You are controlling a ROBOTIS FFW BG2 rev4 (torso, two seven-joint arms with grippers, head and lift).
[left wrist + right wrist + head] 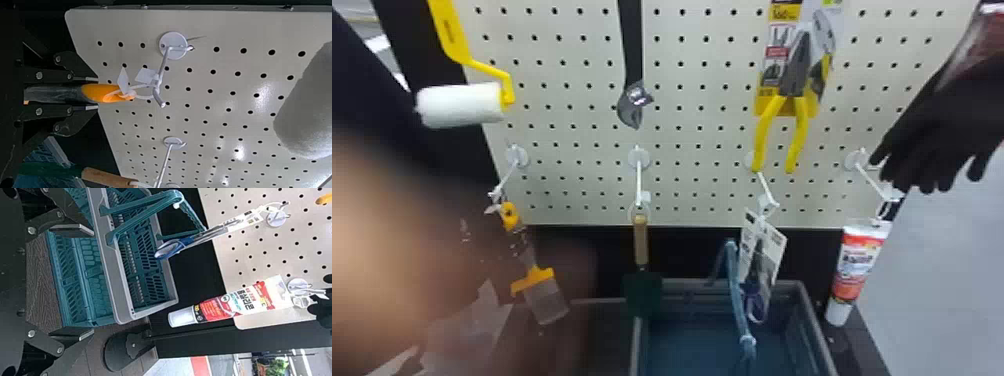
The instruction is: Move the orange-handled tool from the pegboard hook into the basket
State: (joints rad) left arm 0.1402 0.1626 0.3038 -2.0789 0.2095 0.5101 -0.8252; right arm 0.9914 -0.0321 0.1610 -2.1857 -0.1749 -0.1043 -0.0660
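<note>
In the head view the orange-handled tool (533,281) hangs at the left by its orange end from a white pegboard hook (506,177), blade down. The left wrist view has my left gripper (97,94) shut on the grey and orange handle (102,93), one flat finger on either side. A thin loop still joins the handle's end to the hook (163,68). The basket (804,310), teal with a grey rim, stands below the board, right of the tool. My right gripper (94,283) is open, holding nothing, with the basket (113,282) beyond its fingers.
A wooden-handled trowel (640,242) hangs right of the tool. Packaged scissors (763,270) and the basket's raised handle (734,290) stand over the basket. A tube (859,267) hangs farther right, below a black glove (939,120). A paint roller (461,104) hangs upper left.
</note>
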